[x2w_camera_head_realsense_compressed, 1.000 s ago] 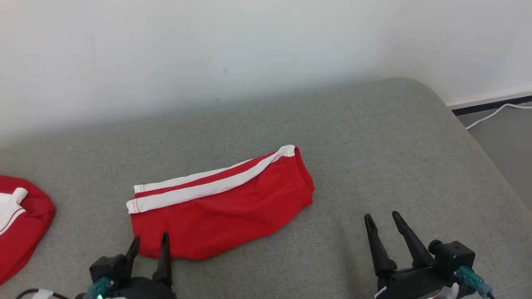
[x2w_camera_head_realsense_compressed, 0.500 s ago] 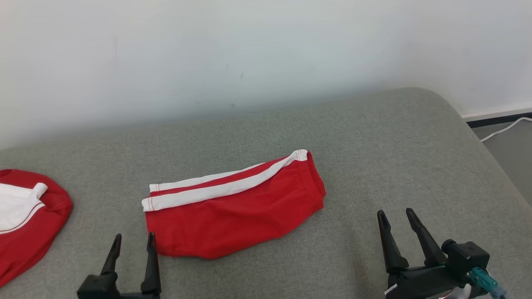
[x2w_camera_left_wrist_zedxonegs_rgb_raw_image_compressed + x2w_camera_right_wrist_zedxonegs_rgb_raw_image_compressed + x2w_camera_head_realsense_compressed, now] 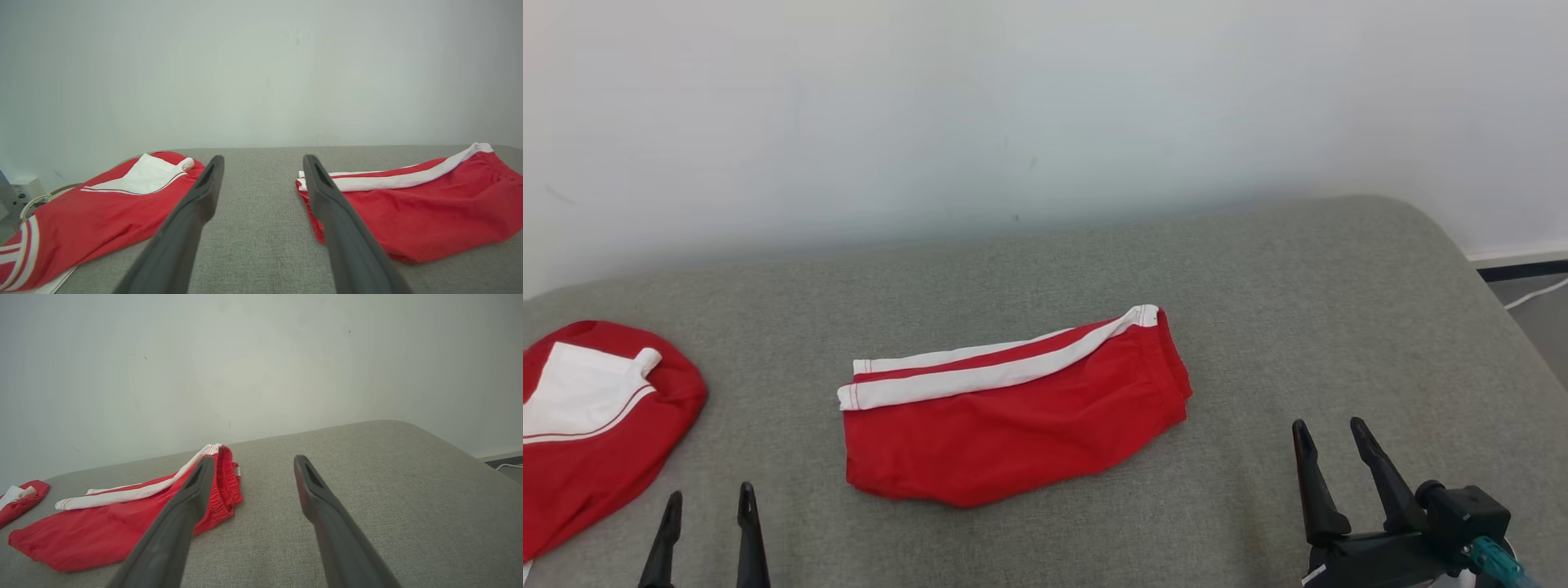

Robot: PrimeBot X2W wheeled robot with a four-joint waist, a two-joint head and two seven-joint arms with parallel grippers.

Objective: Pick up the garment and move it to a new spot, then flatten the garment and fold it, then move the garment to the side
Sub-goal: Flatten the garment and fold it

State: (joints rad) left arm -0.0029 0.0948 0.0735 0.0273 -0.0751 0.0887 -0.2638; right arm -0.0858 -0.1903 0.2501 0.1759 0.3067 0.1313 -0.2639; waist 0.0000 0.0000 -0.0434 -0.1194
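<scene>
While both pincers stand open and empty, the red garment (image 3: 1013, 425) lies folded near the middle of the grey padded surface (image 3: 1298, 286). It is a flat, oblong bundle. Two white stripes run along its far edge. The gathered waistband end is towards the robot's right and the hemmed end towards its left. The cloth shows some shallow wrinkles.

Left pincer (image 3: 709, 492): low at the left in the head view, with only the two fingertips visible. The fingers are spread and nothing is between them. It is apart from the garment's left end. In the left wrist view, the left pincer (image 3: 262, 159) frames bare grey surface, with the garment (image 3: 416, 208) to the right of its fingers.

Right pincer (image 3: 1328, 425): low at the right in the head view, fingers spread and pointing towards the wall (image 3: 1013, 106). It is clear of the waistband end. In its own wrist view, the right pincer (image 3: 254, 458) has one finger crossing in front of the garment (image 3: 102, 526); contact cannot be confirmed from that view.

A second red garment (image 3: 596, 425) with a white panel lies at the surface's left edge, well apart from the first. It also shows in the left wrist view (image 3: 102, 216).

A white cable (image 3: 1539, 292) lies on the floor beyond the right end.
</scene>
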